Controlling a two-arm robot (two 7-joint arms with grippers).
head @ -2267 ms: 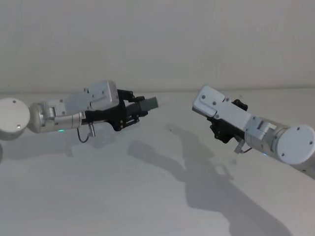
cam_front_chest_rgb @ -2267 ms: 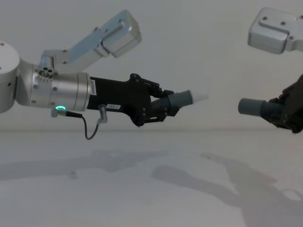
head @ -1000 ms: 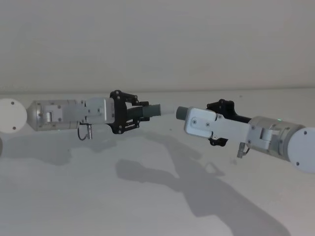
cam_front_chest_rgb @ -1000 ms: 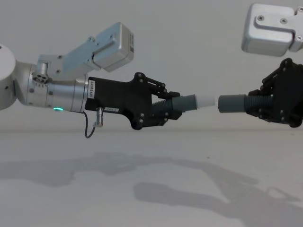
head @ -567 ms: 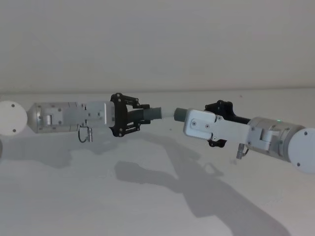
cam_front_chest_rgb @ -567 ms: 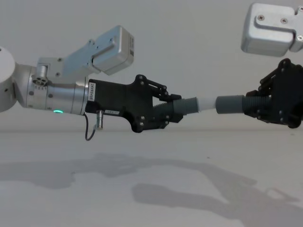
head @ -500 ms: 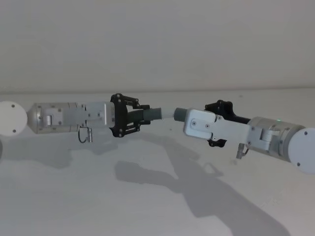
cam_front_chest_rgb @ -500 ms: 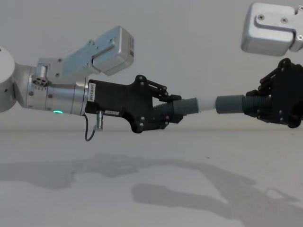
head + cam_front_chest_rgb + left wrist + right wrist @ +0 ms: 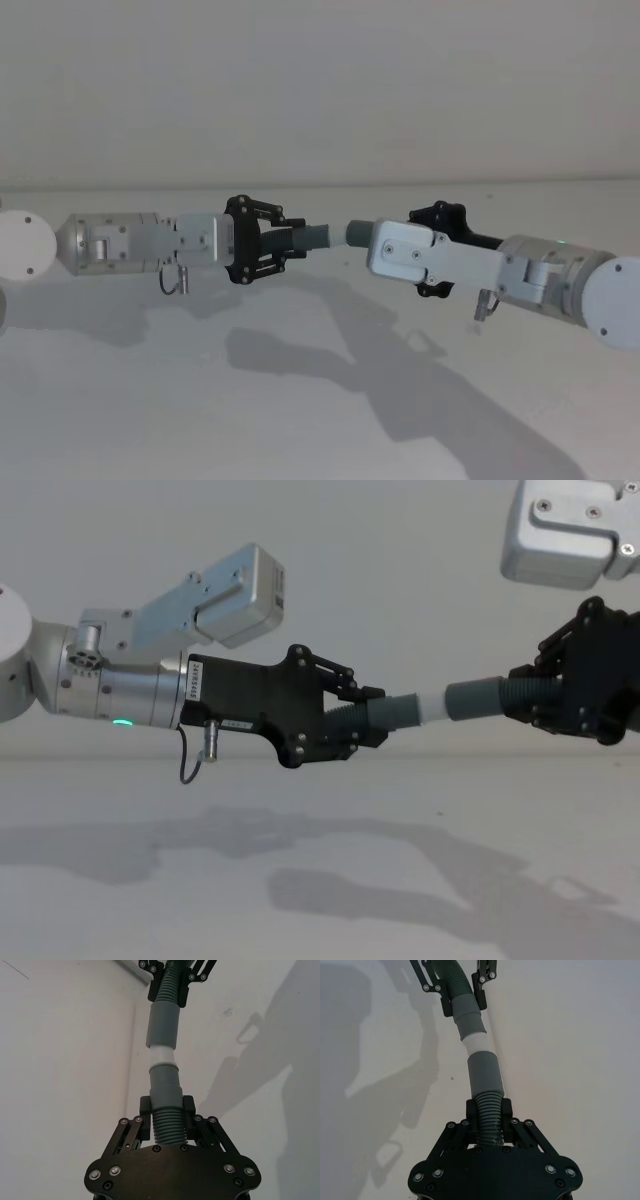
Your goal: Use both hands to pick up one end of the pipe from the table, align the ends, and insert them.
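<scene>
Two pincers (image 9: 372, 718) (image 9: 523, 702) grip pipe pieces (image 9: 395, 712), pale tip (image 9: 162, 1055) entering cuff (image 9: 161, 1025)

Head camera looks down from above; chest camera sits low, side-on. Each wrist camera peers close along its own gripper. All share the pipe (image 9: 432, 706) joint above the table (image 9: 300, 400).

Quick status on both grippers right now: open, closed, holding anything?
Left gripper: shut on the pale-tipped pipe piece, held above the table.
Right gripper: shut on the hollow-mouthed pipe piece, pale tip partly inside it.
</scene>
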